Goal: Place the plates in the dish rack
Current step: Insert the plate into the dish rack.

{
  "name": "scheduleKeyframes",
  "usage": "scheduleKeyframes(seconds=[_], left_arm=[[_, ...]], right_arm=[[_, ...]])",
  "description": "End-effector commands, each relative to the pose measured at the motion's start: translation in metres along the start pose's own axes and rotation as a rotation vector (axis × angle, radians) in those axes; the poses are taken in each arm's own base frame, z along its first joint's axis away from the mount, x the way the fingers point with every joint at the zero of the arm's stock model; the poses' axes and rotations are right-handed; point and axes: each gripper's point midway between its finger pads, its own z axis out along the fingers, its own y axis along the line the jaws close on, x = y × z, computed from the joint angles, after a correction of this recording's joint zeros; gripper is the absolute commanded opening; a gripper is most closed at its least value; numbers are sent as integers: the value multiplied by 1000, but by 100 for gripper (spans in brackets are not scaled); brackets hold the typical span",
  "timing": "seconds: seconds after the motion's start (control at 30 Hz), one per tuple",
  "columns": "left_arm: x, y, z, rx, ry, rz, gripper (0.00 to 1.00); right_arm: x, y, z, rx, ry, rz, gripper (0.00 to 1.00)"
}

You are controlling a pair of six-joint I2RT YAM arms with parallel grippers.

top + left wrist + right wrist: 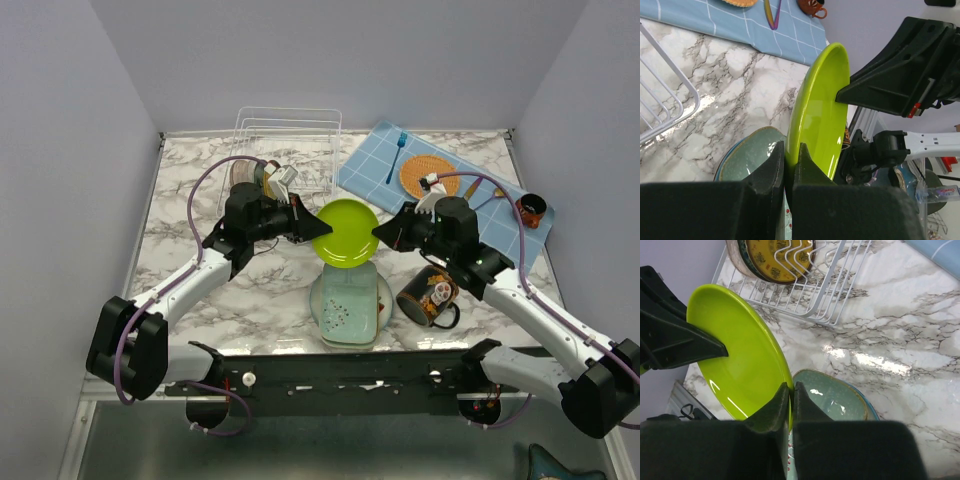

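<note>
Clamping opposite rims of the tilted lime-green plate [346,233], jaws of left gripper [312,228] and right gripper [378,232] share it; rack [288,150] sits toward the table's far-left corner, nearer the left.

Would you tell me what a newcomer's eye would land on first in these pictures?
The bright lime-green plate stands out, held tilted above mid-table, with the left claw and right claw pinching opposite rims. Beneath it a mint plate tops a stack, and at the back left the rack holds a patterned plate.
</note>
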Motion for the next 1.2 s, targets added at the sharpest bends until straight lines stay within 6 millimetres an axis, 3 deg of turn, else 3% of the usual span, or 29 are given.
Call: scheduleKeyframes(seconds=[0.0,0.1,0.2,0.27,0.33,0.43,0.5,0.57,0.6,0.67,0.7,0.77,0.8,0.87,1.0,1.1,1.17], left_arm=[[5,-3,1,15,20,49,0],[-1,0,2,-12,19,73,0],[-8,3,3,-45,20,84,0],[-15,3,5,-56,15,94,0],[-24,2,7,-61,9,100,0],[-50,6,9,-121,-36,120,0],[-78,10,7,-182,-96,144,0],[-97,26,-1,-268,-128,139,0],[-119,24,-6,-303,-171,163,0],[-135,52,-20,-494,-203,154,0],[-159,49,-29,-555,-244,208,0],[-168,78,-50,-768,-248,211,0],[-185,73,-59,-815,-276,247,0],[-188,90,-76,-957,-264,252,0],[-197,100,-97,-1101,-265,277,0],[-196,108,-100,-1181,-232,296,0],[-188,111,-92,-1218,-182,329,0]], right_arm=[[-27,3,-10,41,-89,-6,48],[-41,-19,-25,180,-169,-14,78],[-59,-33,-50,279,-277,-22,88],[-64,-39,-63,312,-328,-27,89],[-72,-32,-81,279,-391,-49,90],[-74,-29,-99,258,-446,-51,90],[-71,-33,-106,272,-456,-44,90],[-70,-35,-113,279,-467,-39,90],[-66,-38,-113,293,-450,-35,90],[-62,-40,-113,302,-435,-31,90],[-59,-42,-113,306,-425,-29,90],[-54,-43,-110,302,-411,-28,90],[-51,-44,-109,304,-402,-26,90],[-44,-46,-106,304,-375,-21,90],[-29,-53,-102,314,-330,-6,90],[-18,-59,-99,321,-304,3,90],[-14,-61,-98,327,-292,7,90]])
